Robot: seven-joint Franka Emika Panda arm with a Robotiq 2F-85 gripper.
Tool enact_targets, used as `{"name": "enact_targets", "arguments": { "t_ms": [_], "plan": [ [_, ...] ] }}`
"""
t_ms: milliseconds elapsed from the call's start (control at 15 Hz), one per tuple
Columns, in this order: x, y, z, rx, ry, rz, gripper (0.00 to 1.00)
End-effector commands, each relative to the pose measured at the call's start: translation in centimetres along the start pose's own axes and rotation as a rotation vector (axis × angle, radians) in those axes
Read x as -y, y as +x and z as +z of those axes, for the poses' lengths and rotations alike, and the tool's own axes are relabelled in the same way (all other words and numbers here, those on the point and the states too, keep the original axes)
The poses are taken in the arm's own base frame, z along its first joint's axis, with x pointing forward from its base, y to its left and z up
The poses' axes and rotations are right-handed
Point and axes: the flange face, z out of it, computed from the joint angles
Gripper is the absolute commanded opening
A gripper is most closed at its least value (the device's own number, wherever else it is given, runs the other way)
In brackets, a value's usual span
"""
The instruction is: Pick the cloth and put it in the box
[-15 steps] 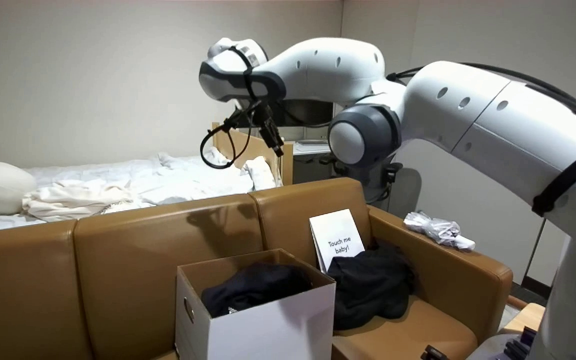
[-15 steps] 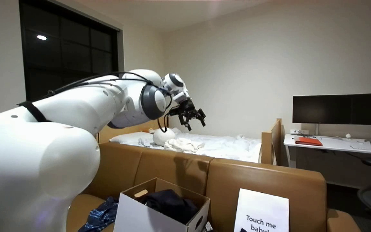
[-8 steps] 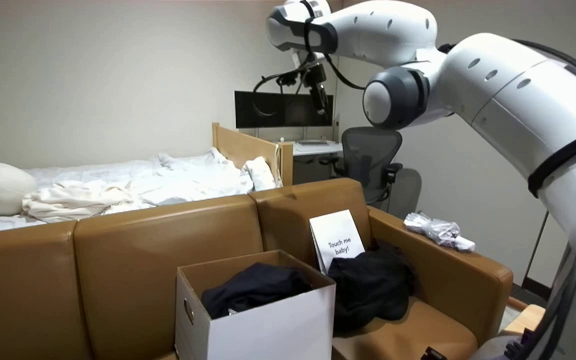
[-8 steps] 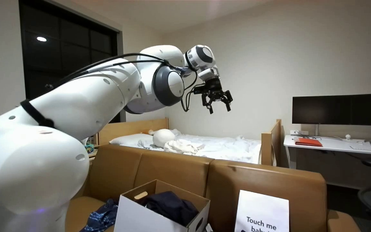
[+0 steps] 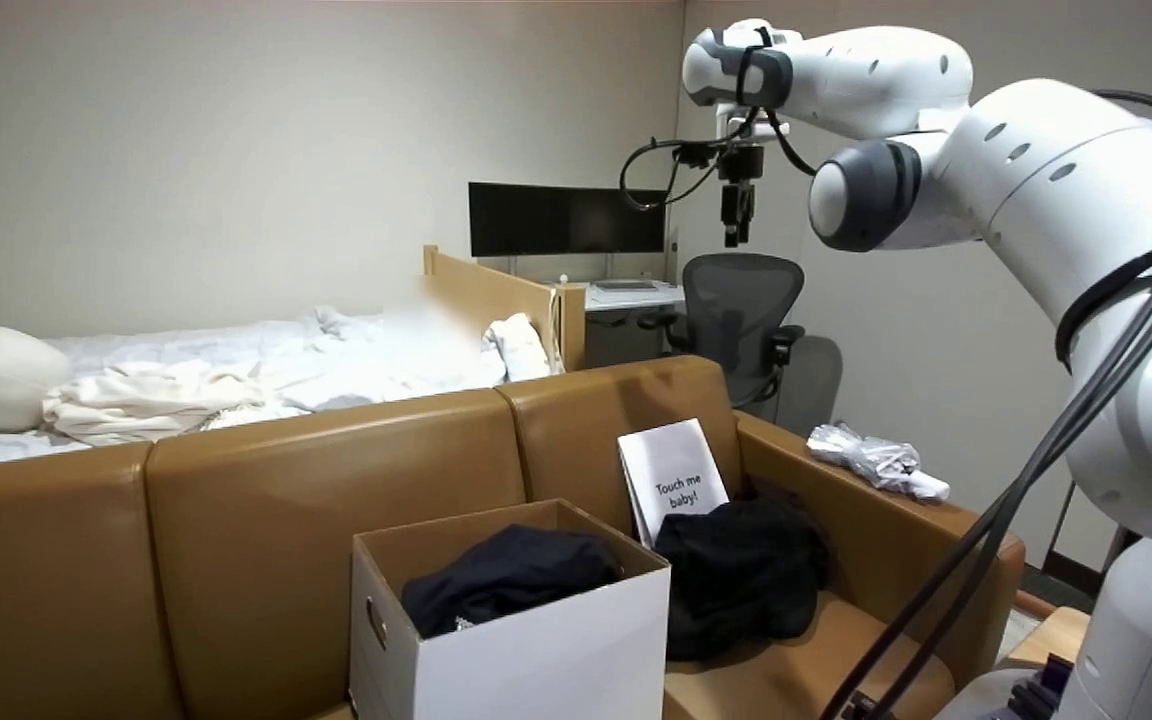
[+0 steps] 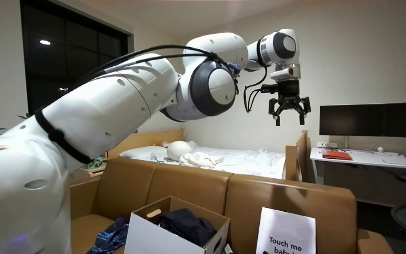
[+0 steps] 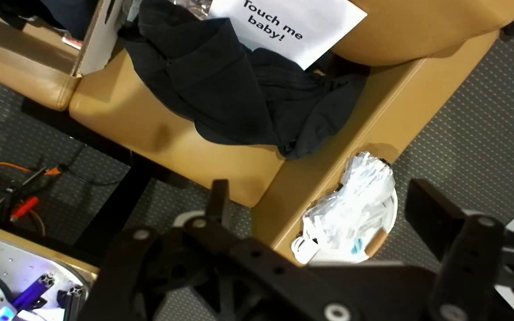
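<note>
Black and spread wide, my gripper [image 6: 290, 122] hangs at the upper right in an exterior view, pointing straight down. In my wrist view its fingers [image 7: 219, 203] stand well apart in the lower half, and a crinkled clear plastic bundle [image 7: 350, 205] shows below, between them in the picture, resting on the armrest [image 7: 431, 84] of a tan sofa [image 5: 46, 560]. Farther off, at the upper middle of that view, a black cloth [image 7: 221, 80] lies in folds on the seat beside the armrest, overlapping the lower edge of a white sign [image 7: 319, 22] lettered "Touch me baby!". Just beside that cloth, upper left in my wrist view and lower middle in both exterior views, stands the open box [image 5: 546, 660], white outside and brown within. Heaped inside it is a second, dark cloth [image 5: 511, 575]; which of the two my task means, I cannot tell. Behind the sofa, a bed [image 6: 295, 155] with rumpled white sheets [image 6: 248, 160] spans the middle in an exterior view. Farther right there, dark monitors [image 6: 352, 121] stand on a white worktop [image 6: 368, 162].
</note>
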Motion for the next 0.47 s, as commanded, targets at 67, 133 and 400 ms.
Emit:
{"name": "enact_targets", "arguments": {
  "t_ms": [67,133,400],
  "plan": [
    [0.6,0.1,1.0,0.006,-0.012,0.004,1.0],
    [0.3,-0.3,1.0,0.007,-0.013,-0.004,1.0],
    [-0.5,-1.2,0.8,0.009,-0.01,-0.02,1.0]
  ]
}}
